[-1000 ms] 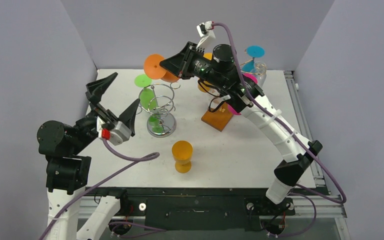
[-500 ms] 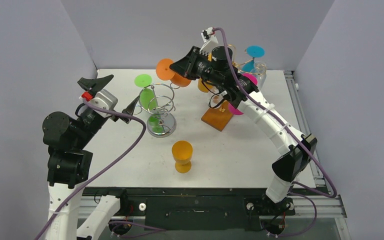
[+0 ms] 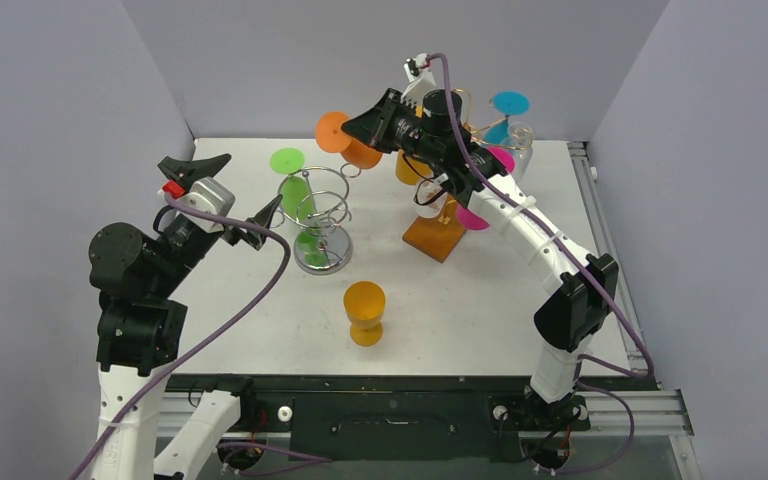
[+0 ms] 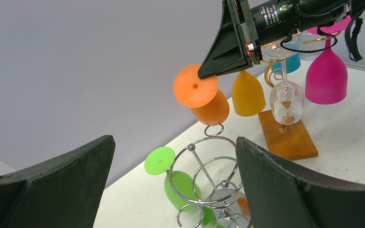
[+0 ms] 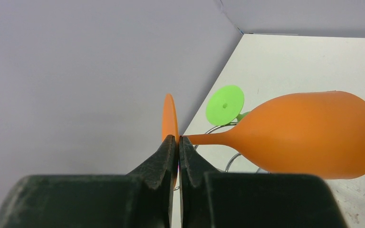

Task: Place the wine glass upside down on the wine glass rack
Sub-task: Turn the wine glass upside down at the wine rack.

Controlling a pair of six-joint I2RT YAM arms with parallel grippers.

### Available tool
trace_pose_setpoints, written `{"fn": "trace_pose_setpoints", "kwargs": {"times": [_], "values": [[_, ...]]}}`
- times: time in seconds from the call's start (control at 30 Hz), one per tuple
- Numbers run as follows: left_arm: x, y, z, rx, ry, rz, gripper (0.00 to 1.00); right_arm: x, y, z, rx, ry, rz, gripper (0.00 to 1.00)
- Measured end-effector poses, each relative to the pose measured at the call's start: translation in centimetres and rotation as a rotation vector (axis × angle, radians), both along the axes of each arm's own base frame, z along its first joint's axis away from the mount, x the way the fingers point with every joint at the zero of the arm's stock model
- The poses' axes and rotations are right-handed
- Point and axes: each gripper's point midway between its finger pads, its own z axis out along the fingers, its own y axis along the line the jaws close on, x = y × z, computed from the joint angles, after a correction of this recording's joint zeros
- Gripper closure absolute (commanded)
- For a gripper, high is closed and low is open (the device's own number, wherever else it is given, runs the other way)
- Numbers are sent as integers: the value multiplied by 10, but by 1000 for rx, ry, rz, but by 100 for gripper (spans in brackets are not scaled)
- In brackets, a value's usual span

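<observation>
Right wrist: right gripper [image 5: 178,140] pinching orange glass [image 5: 309,135] by its foot; left gripper [image 4: 173,141] spread (idle). Advice: keep bowl down, slide stem squarely into far rack [image 3: 434,238] slot before releasing.

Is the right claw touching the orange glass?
Touching. The right wrist view shows the right claw shut on the orange glass at its foot, where the stem joins.
</observation>
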Motion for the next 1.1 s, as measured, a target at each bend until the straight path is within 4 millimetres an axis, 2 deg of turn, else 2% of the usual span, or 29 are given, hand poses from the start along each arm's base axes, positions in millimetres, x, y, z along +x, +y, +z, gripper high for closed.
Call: {"fn": "trace_pose_setpoints", "kwargs": {"times": [0.53, 0.73, 1.1], "values": [[2, -2, -11, 3, 25, -7, 1, 1, -1, -2, -29, -34, 6, 100], [0, -1, -10, 3, 20, -8, 1, -1, -4, 2, -32, -47, 6, 100], [-2, -2, -9, 3, 16, -11, 1, 7, -15, -4, -55, -30, -23, 100]]}}
